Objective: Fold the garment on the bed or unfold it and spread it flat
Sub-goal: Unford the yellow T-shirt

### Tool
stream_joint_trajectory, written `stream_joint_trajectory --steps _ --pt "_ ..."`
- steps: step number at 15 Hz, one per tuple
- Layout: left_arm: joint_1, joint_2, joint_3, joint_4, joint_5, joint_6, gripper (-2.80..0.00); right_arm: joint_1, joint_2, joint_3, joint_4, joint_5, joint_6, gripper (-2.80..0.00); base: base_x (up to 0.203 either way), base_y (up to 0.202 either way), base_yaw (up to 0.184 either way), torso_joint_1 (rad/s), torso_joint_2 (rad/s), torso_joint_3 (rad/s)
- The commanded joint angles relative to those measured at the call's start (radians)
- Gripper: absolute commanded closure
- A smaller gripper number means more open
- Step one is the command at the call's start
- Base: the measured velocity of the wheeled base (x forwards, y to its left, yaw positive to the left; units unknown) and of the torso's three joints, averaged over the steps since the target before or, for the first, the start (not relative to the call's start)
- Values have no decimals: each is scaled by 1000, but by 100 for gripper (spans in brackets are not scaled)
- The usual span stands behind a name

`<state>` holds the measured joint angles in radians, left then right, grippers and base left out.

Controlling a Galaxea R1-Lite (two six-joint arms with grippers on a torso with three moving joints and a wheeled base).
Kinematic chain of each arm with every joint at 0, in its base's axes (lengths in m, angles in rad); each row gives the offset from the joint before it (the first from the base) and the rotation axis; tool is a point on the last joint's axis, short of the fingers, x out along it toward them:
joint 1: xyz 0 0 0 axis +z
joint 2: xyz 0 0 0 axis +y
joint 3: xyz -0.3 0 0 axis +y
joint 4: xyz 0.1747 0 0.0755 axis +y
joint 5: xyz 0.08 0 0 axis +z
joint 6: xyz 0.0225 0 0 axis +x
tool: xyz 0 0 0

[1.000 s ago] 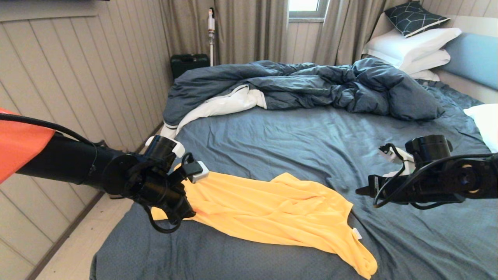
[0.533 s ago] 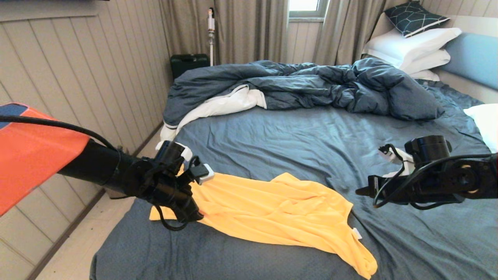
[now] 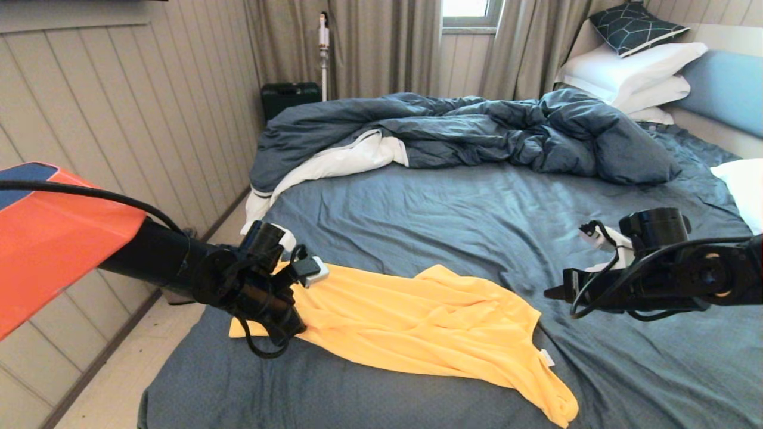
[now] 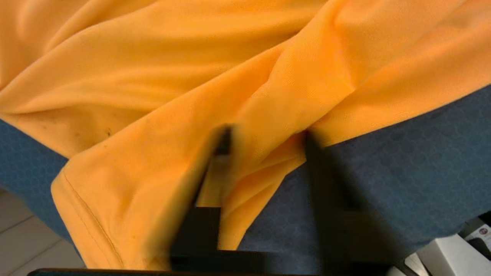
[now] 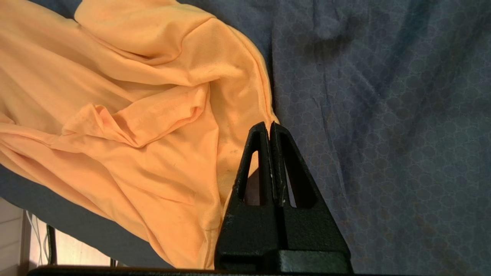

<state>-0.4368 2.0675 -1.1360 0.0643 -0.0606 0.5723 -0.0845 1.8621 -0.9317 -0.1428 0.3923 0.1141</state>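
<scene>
The yellow garment [image 3: 417,322] lies rumpled across the near part of the bed [image 3: 477,226], its white neck tag [image 3: 546,357] towards the right. My left gripper [image 3: 281,326] is down at the garment's near-left corner. In the left wrist view the gripper [image 4: 268,134] is open, its fingers partly apart, with a raised fold of the garment [image 4: 153,76] between them over the dark sheet. My right gripper [image 3: 551,292] hovers shut and empty just right of the garment; its closed tips [image 5: 269,124] are at the edge of the garment [image 5: 115,115].
A rumpled blue duvet [image 3: 477,131] with a white underside lies across the far half of the bed. White pillows [image 3: 632,71] are stacked at the far right. The bed's left edge drops to the floor [image 3: 119,381] beside the panelled wall.
My left arm has sunk towards the garment's near-left corner, and its fingers now straddle a fold of cloth. The right arm and the garment's spread have not moved.
</scene>
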Motion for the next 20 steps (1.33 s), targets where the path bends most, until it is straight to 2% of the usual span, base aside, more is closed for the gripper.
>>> stream_joint_trajectory --steps 1,3,6,10,12,17,20 --pt "0 -25 19 0 -1 3 0 0 0 1 -1 3 1 0 0 0 0 0 0 0" --pt "-1 -61 60 1 -1 2 0 0 -2 4 -1 2 1 0 0 0 0 0 0 0" --pt "-25 -155 194 2 -4 0 0 0 -3 5 -2 3 1 0 0 0 0 0 0 0" --pt "-133 -241 369 -2 -11 -11 0 0 -6 7 -1 5 1 0 0 0 0 0 0 0" --pt "-189 -266 415 -3 -13 -15 0 0 -3 7 -1 5 1 0 0 0 0 0 0 0" --pt "-235 -309 466 -2 -16 -25 0 2 5 4 -3 2 1 0 0 0 0 0 0 0" --pt "-308 -372 538 -1 -16 -40 0 3 5 6 -2 3 1 0 0 0 0 0 0 0"
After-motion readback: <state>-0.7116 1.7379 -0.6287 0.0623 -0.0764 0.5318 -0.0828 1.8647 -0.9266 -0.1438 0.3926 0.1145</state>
